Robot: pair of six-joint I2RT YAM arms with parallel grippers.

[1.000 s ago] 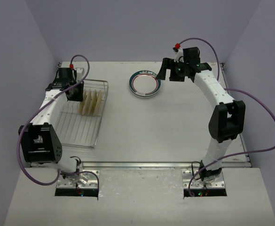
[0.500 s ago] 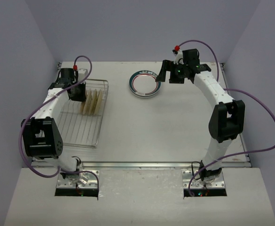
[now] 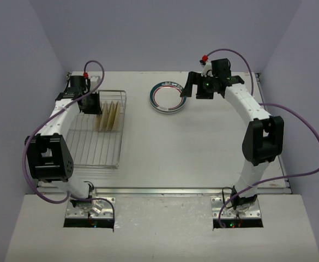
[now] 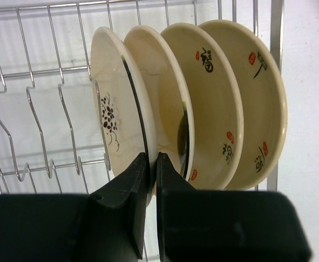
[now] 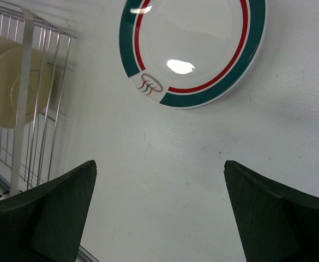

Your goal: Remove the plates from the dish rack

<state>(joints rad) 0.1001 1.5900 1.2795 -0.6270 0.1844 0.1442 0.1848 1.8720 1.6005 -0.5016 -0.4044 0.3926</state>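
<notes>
1. Four cream plates (image 4: 203,103) are being held upright in a row by the rods at the far right part of the dish rack (image 3: 94,147).
2. The end plate (image 4: 113,103), nearest the rack's middle, is being pinched at its rim by the left gripper (image 4: 152,185). The fingers are nearly together, though the contact itself is partly hidden.
3. A teal-rimmed plate (image 3: 168,97) is being left flat on the table (image 3: 203,147), right of the rack and well apart from it.
4. The right gripper (image 5: 159,166) is being held beyond that plate, on its side away from the rack, with its fingers spread wide.
</notes>
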